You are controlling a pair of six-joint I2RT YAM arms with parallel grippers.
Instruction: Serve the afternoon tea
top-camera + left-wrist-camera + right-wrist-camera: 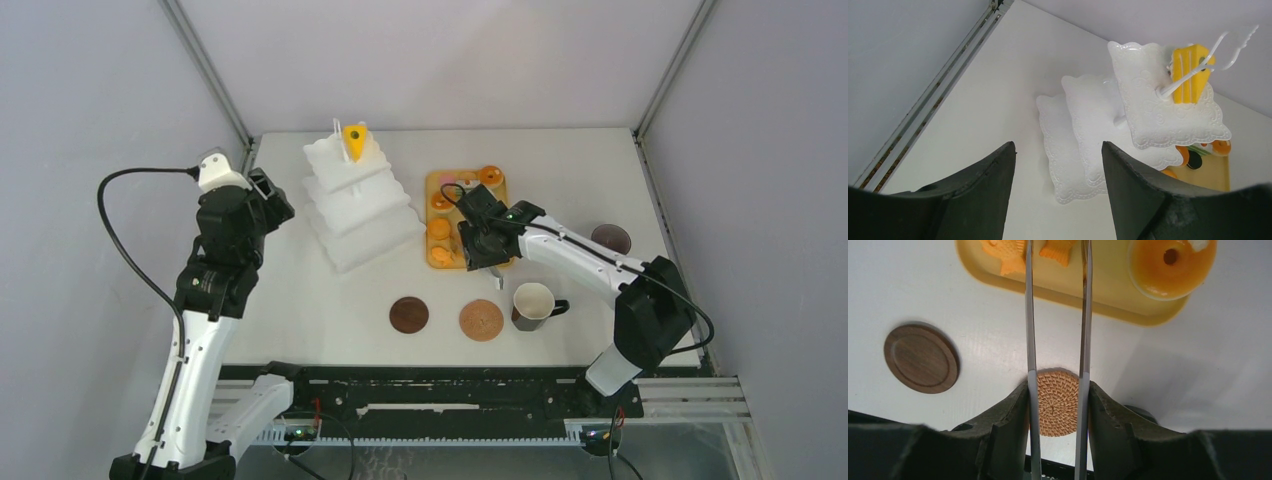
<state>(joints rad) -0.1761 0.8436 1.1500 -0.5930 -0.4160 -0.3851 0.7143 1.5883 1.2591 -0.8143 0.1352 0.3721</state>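
My right gripper (482,260) hangs over the near end of the yellow tray (430,180), shut on a pair of metal tongs (1029,315). The tong blades reach up to a fish-shaped orange pastry (1058,250) on the tray (1098,295); whether they touch it is cut off. An orange tart (1170,262) lies to the right. Several orange pastries (438,229) sit on the tray. A yellow cake wedge (354,138) rests on the top tier of the white stand (360,205). My left gripper (1058,150) is open and empty, left of the stand (1158,110). A dark mug stands at the right, a flat dark round piece beyond it.
A dark wooden coaster (409,315) and a woven coaster (481,320) lie near the front edge, the woven one (1058,400) showing between my right fingers. A white loop handle rises from the stand's top. Enclosure walls close in at the back and sides.
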